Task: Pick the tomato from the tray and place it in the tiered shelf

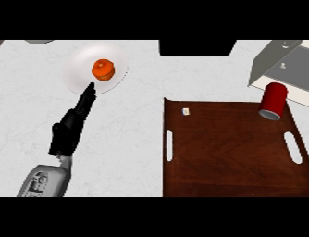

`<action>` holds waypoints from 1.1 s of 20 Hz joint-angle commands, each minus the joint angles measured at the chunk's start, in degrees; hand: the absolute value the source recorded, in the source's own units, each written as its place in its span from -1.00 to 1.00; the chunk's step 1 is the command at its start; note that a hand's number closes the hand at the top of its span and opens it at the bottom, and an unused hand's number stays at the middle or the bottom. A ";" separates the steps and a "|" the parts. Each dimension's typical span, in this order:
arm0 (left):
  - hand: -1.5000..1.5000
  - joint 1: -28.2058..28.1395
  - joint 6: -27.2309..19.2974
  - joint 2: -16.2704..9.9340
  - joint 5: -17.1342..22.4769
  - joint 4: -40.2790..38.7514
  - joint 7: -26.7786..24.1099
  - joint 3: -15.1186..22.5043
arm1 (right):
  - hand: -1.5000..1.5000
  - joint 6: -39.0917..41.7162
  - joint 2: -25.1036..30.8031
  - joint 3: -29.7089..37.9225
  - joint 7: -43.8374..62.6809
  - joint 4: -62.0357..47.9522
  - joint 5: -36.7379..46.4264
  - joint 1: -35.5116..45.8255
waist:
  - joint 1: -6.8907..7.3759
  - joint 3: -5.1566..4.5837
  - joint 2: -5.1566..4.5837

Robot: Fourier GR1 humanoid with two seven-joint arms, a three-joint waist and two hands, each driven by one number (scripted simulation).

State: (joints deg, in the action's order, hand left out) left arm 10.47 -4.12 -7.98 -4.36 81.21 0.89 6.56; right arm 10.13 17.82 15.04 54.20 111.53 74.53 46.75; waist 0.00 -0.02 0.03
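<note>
The tomato was seen on a white plate near the counter's far-left edge, not on the tray. The left hand was extended, fingers straight, holding nothing, fingertips at the plate's near rim.

Only one arm shows. Its forearm is a pale grey, rounded casing with darker recessed markings on its upper face. A thin grey wrist link joins it to the left hand, which is matte black, blocky at the palm and tapering into slim black fingers.
</note>
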 commanded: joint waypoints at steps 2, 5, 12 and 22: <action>0.00 -1.80 2.02 -0.93 1.16 2.64 0.38 -0.95 | 1.00 -1.15 6.76 2.48 -4.28 -7.57 -0.75 2.37 | 0.33 0.01 -0.02; 0.00 -0.64 2.17 -0.53 0.76 -0.16 -1.02 -1.58 | 1.00 -3.68 9.02 4.29 -7.16 -11.62 -2.37 2.01 | 0.14 0.01 -0.06; 0.00 1.58 0.69 1.02 -1.08 3.72 4.62 -0.26 | 1.00 -15.08 8.84 -1.28 -10.99 -21.52 4.47 -0.29 | 0.75 0.02 -0.17; 0.00 -1.18 2.90 0.91 -0.14 -1.03 -2.67 -1.77 | 1.00 -36.82 6.18 8.86 -21.43 -30.79 -10.60 -1.18 | 0.54 0.07 -0.28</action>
State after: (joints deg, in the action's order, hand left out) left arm 10.62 -2.08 -7.01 -4.91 81.70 1.03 5.15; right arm -18.66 26.79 21.69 35.97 82.28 68.92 47.06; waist 0.64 0.04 -0.20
